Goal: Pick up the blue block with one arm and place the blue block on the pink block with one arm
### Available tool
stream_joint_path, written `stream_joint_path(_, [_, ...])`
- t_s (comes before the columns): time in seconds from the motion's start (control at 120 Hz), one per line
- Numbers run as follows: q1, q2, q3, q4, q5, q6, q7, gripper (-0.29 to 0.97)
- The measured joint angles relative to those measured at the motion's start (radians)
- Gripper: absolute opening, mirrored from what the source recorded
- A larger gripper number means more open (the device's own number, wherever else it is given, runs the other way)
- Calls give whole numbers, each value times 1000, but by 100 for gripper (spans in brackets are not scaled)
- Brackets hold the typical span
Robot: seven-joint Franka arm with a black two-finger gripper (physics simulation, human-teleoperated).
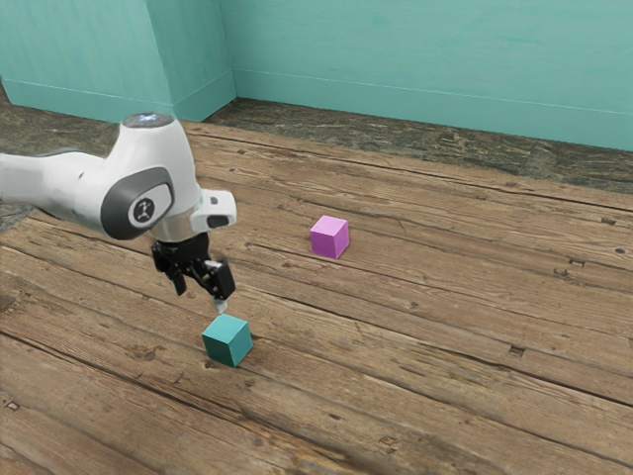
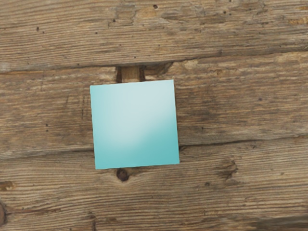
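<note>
**Hand poised over blue block, nothing gripped**

Room: teal walls (image 1: 425, 49) along the back, with a boxed corner (image 1: 188, 49) jutting out toward the exterior view's left. A strip of dark, mottled floor (image 1: 445, 139) runs along the base of the walls.

Surface: a weathered plank table (image 1: 445, 327), brown and grey, heavy grain, seams running across the exterior view. In the wrist view the planks (image 2: 240, 96) show fine cracks, a dark knot (image 2: 122, 174) touching one edge of the block, and a small notch (image 2: 130, 73) in the seam at the opposite edge.

Arm: my white Franka arm (image 1: 89, 188) comes in from the exterior view's left, wrist bent down.

Gripper (image 1: 202, 299): black, pointing downward, jaws spread as far as I can read them, holding nothing. It hangs just above the blue block, not touching.

Blue block (image 1: 227, 339): flat on the planks, straight under my hand; its top face (image 2: 134, 124) sits near the centre of the wrist view.

Pink block (image 1: 329, 237): on the table, well apart from the blue one, farther back and toward the exterior view's right.
</note>
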Motion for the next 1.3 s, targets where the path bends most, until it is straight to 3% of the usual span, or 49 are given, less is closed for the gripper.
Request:
stream_joint_path(0.467, [3, 159, 8, 5, 1, 168, -1, 68])
stream_joint_path(1.3, [9, 300, 14, 44, 2, 238, 1, 68])
